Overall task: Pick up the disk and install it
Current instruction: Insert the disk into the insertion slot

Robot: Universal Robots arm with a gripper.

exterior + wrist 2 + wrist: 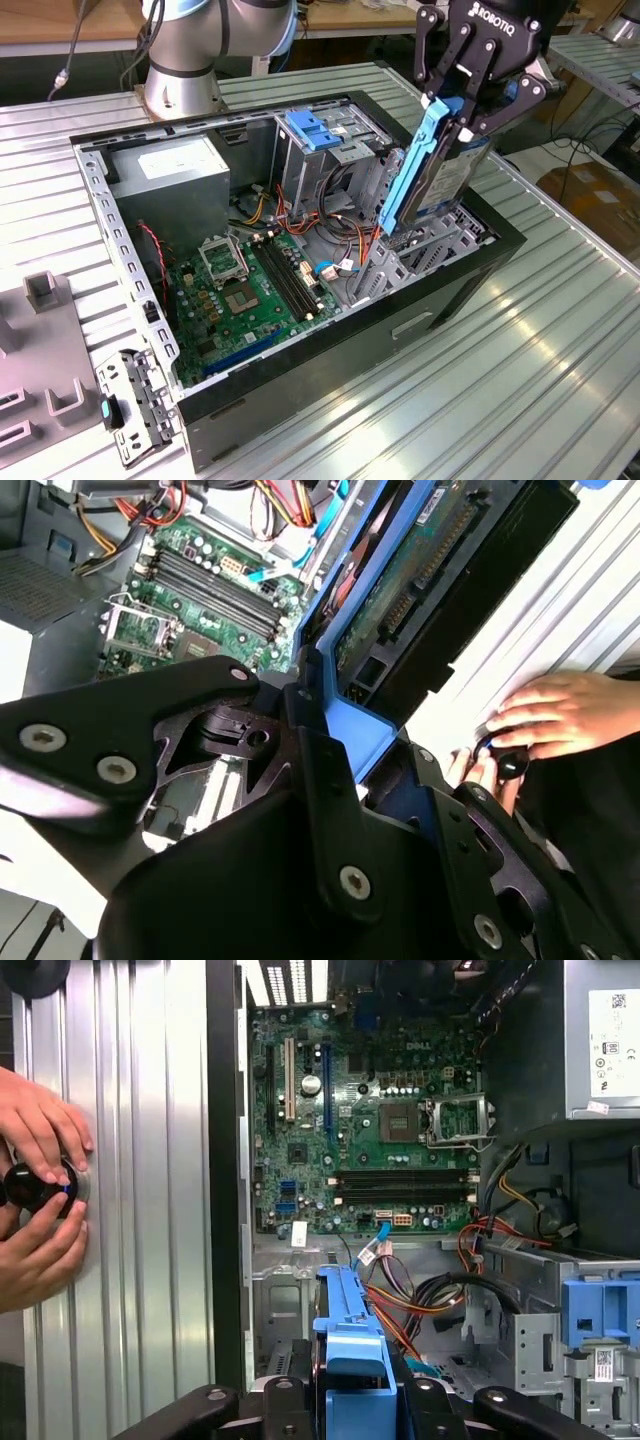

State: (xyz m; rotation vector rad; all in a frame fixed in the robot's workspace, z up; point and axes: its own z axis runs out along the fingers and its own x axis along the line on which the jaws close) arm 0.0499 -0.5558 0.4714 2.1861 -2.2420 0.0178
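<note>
Start at the exterior view's left: the grey moulded fixture (45, 300) sits on the ribbed table (520, 380), well apart from the work and playing no part in it. The computer case (330, 340) lies on its side with the panel off, so you reach the interior from above. Inside, the power supply (170, 175) fills the end nearest the exterior view's left, the motherboard (250, 285) lies flat on the case floor, and the light-blue latch plate (315, 130) sits on top of the metal cage by the far wall. Further right, the gripper (462, 118) is clamped on the upper end of the disk (435, 175), its fingers pressed against the two flat sides. The disk is held on edge and tilted, with its lower end at the mouth of the drive bay (445, 245). The tilt appears to line the blue carrier up with the bay's guides. You cannot confirm from these views whether the lower end touches the bay. In the first wrist view a person's hands (40, 1200) grip a black knob (35, 1185) on the table beside the case. The white sticker (610, 1030) on the power supply, the gripper body and the motherboard carry print, which is not transcribed here.
</note>
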